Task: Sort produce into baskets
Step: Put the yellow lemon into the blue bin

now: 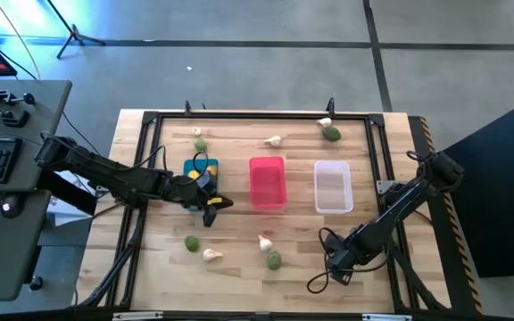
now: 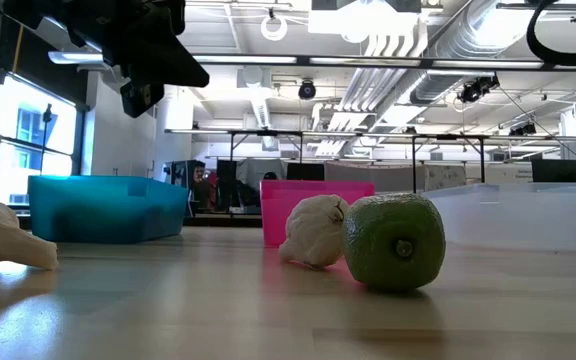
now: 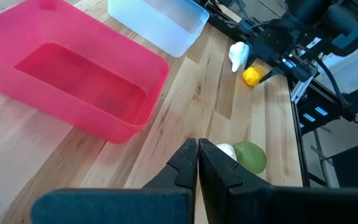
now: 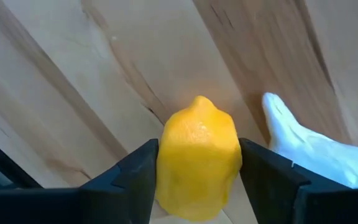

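Right wrist: lemon (image 4: 199,158) between fingers (image 4: 132,177) (touching).

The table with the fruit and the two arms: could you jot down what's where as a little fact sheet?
Baskets: blue basket, pink basket, clear basket, in a row across the table's middle.
Pink basket contents: empty, by the left wrist view.
Right gripper: low at the table's near right, fingers on either side of a lemon, a garlic bulb beside it.
Left gripper: shut, holding nothing, between the blue and pink baskets.
Loose produce: a lime and garlic touching, near the front; more along the far edge.
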Motion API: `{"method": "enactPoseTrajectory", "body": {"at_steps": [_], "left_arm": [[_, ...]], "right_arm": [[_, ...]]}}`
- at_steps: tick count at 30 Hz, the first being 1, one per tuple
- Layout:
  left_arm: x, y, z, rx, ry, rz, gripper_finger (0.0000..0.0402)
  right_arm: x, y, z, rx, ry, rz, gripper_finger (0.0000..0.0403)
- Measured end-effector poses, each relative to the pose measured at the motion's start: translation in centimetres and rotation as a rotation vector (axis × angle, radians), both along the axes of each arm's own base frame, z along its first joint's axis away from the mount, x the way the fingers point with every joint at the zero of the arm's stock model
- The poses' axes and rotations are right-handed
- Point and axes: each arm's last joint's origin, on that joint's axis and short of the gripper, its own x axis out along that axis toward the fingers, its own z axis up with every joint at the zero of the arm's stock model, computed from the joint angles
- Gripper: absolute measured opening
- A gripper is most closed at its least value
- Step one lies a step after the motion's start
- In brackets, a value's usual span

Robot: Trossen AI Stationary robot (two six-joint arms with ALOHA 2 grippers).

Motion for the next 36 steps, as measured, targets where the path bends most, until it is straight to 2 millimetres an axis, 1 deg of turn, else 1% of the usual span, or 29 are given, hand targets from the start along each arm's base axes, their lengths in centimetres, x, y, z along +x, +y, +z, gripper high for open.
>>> {"method": "enactPoseTrajectory", "body": {"at_steps": [4, 7, 10, 14, 19, 21, 26, 30, 33, 36], "left_arm": [[0.0, 0.0, 0.0, -0.005, 0.005, 0.008, 0.0000], [-0.3, 0.3, -0.3, 0.000, 0.038, 0.094, 0.0000], [-0.3, 0.4, -0.1, 0.036, 0.024, 0.094, 0.0000], [-0.8, 0.4, 0.7, 0.063, -0.011, 0.060, 0.0000], [-1.8, 0.7, 2.3, 0.102, -0.085, 0.047, 0.0000], [-2.3, 0.8, 2.9, 0.105, -0.116, 0.044, 0.0000], [-3.3, 1.0, 4.1, 0.137, -0.169, 0.028, 0.0000], [-4.0, 1.3, 4.2, 0.166, -0.149, 0.023, 0.0000], [-4.5, 1.5, 4.4, 0.161, -0.148, 0.031, 0.0000], [-4.8, 1.7, 4.7, 0.163, -0.163, 0.051, 0.0000]], "right_arm": [[0.6, -0.3, 0.0, 0.018, -0.018, -0.022, 0.0169], [0.9, -0.6, 0.2, 0.023, -0.029, -0.016, 0.0140], [1.2, -1.1, 1.0, 0.044, -0.061, -0.012, 0.0122], [2.4, -1.6, 3.4, 0.076, -0.164, 0.004, 0.0120], [5.2, -2.4, 6.9, 0.034, -0.364, 0.012, 0.0120], [6.4, -3.0, 8.1, -0.001, -0.433, 0.005, 0.0120], [9.4, -5.7, 10.2, -0.087, -0.613, -0.049, 0.0119], [11.6, -8.5, 11.2, -0.137, -0.770, -0.080, 0.0119], [12.9, -10.6, 12.0, -0.188, -0.879, -0.087, 0.0119], [13.8, -12.6, 12.5, -0.238, -0.955, -0.078, 0.0119]]}}
